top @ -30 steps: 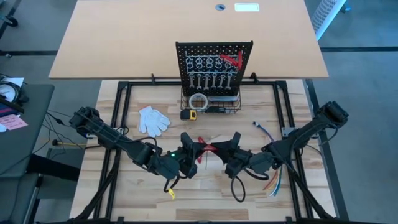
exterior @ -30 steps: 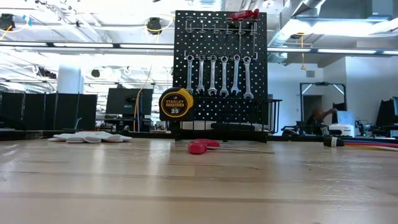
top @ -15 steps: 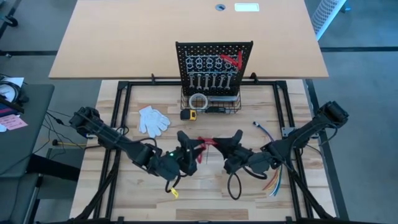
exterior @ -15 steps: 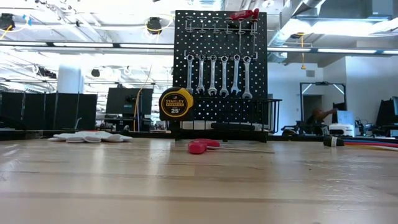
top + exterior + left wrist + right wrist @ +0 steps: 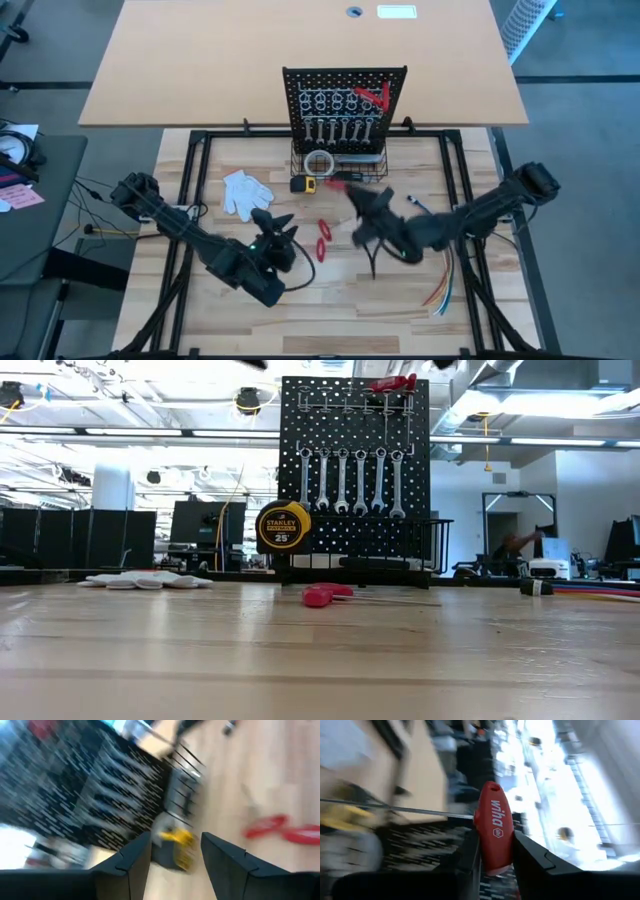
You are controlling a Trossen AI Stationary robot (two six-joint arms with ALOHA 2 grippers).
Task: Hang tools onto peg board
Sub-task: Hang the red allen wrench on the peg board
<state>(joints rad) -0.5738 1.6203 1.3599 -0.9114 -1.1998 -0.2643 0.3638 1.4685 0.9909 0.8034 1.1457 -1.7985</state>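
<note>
The black peg board (image 5: 345,75) stands at the table's far middle, with silver wrenches (image 5: 350,480) and two red tools (image 5: 392,382) hanging from its hooks. My right gripper (image 5: 349,193) is raised just short of the board's wire basket (image 5: 352,172), shut on a red-handled tool (image 5: 495,830) marked "wiha". Two red-handled screwdrivers (image 5: 323,237) lie flat on the table, also seen in the low view (image 5: 322,595). My left gripper (image 5: 277,232) is open and empty, left of the screwdrivers; its wrist view (image 5: 175,862) shows the screwdrivers at the right. My right gripper pinches the tool's red handle (image 5: 494,851) between its two fingers. The handle's rounded end (image 5: 492,790) sticks out past the fingertips, and a slim metal shaft (image 5: 395,809) runs off sideways. The tool is lifted clear of the table, and the fingers point toward the peg board.
A yellow tape measure (image 5: 303,183) stands in front of the basket, left of my right gripper. A roll of tape (image 5: 320,161) sits in the basket. A white glove (image 5: 246,192) lies at the far left. Coloured wires (image 5: 440,288) lie at the right.
My right gripper has risen from the table's middle and gone toward the far edge, up to the peg board's basket, carrying the red-handled tool. My left gripper has drawn back toward the table's left. The two red screwdrivers have stayed on the table.
</note>
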